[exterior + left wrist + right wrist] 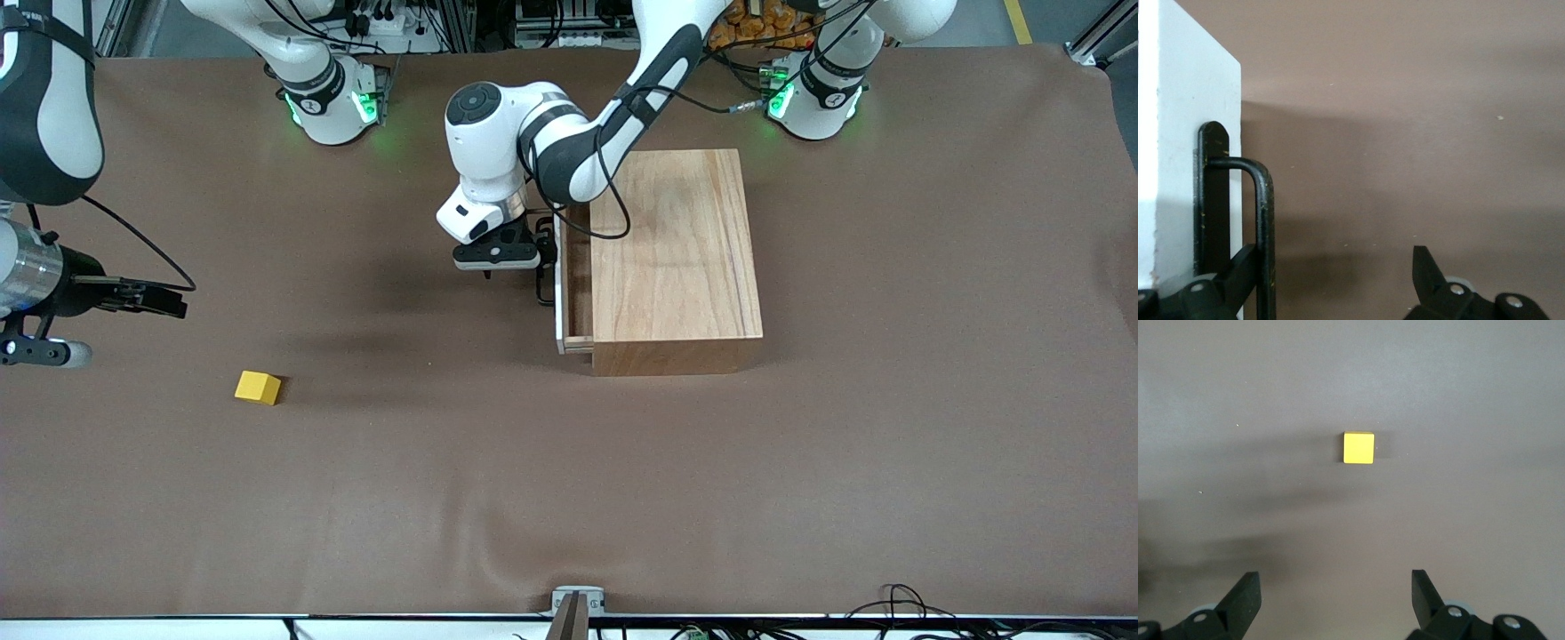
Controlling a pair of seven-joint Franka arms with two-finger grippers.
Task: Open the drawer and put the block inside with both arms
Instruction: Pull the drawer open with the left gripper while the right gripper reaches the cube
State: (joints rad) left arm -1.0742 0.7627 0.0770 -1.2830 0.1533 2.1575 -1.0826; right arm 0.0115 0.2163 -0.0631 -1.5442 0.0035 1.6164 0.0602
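Currently: drawer [574, 277] pulled slightly out of light-wood cabinet [676, 258], narrow strip of tray interior showing between white front panel [559, 284] and cabinet body. Cabinet standing on brown tabletop [569, 498] toward left arm's end, close to left arm's base [816, 100].

Left pincer [539, 267] low, right at drawer front, fingers spread wide around thin black loop handle [1261, 220]. In left wrist view, one finger [1238, 277] tucked between handle bar and white panel [1188, 133], looks to be touching the bar; second finger [1428, 273] well apart out over bare tabletop. Not clamped on handle, hooked at most.

Yellow block [258, 388] lying flat on tabletop toward right arm's end, well apart from cabinet and nearer to front camera than drawer front. Nothing touching it.

Right pincer [40, 351] up in air at right arm's end of table, over bare tabletop near the block, not directly over it. In right wrist view, fingers [1245, 600] wide apart, holding nothing, block [1358, 447] visible below and ahead of fingertips, roughly centred between them, clear gap between block and fingers.

Right arm's base [333, 98] green-lit at table edge farthest from front camera; left base likewise green-lit. Black cable [622, 178] looping from left arm over cabinet top.
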